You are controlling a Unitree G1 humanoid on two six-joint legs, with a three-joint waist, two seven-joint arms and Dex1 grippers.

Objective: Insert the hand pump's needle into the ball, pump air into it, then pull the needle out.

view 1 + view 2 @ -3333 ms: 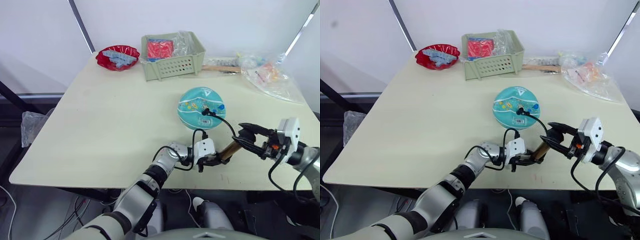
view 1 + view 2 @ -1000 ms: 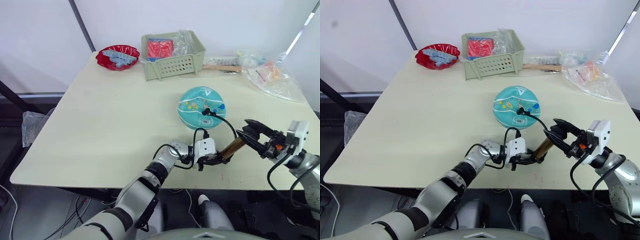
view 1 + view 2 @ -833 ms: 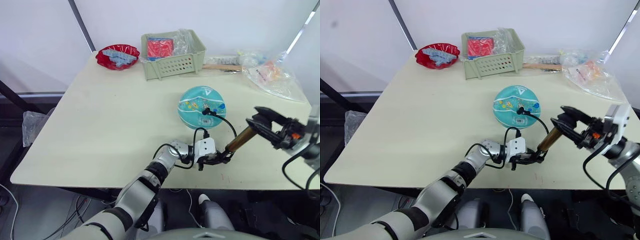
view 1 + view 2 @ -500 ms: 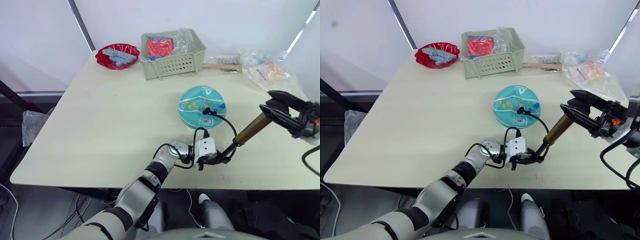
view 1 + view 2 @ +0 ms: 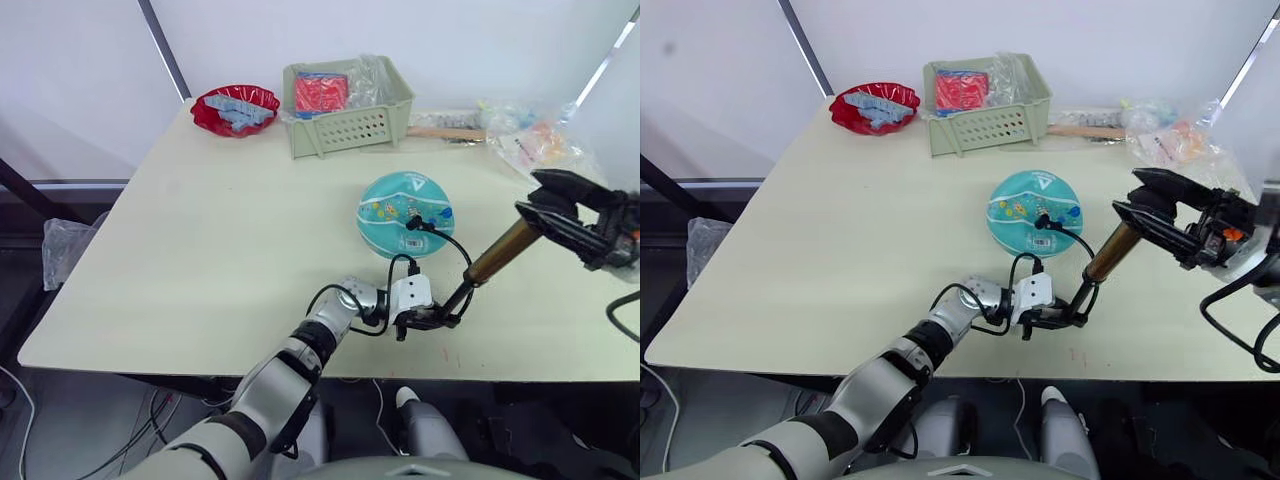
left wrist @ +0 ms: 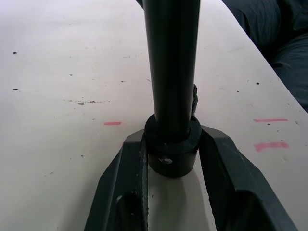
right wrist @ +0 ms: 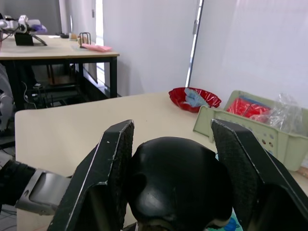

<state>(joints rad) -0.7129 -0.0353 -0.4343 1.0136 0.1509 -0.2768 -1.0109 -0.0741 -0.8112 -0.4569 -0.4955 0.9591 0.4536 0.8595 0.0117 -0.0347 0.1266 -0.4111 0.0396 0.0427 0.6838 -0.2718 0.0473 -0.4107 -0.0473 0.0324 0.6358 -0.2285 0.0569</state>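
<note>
1. Left eye view: at the table's near edge the left gripper point(image 5: 425, 318) clamps the hand pump point(image 5: 487, 268) at its base; the right gripper point(image 5: 548, 213) grasps the black handle, drawn up.
2. The needle point(image 5: 413, 222) sits in the ball point(image 5: 404, 213), so pumping looks underway; withdrawal remains.
3. Farther back, a red bowl point(image 5: 234, 110) holds blue pieces; a green basket point(image 5: 346, 127) holds a red pack.

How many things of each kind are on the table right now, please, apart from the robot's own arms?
Balls: 1, the teal ball
Pumps: 1, the hand pump
Bowls: 1, the red bowl
Baskets: 1, the green basket
Plastic bags: 1, the clear bag
Wooden-handled things: 1, the one beside the basket
Total: 6
</note>
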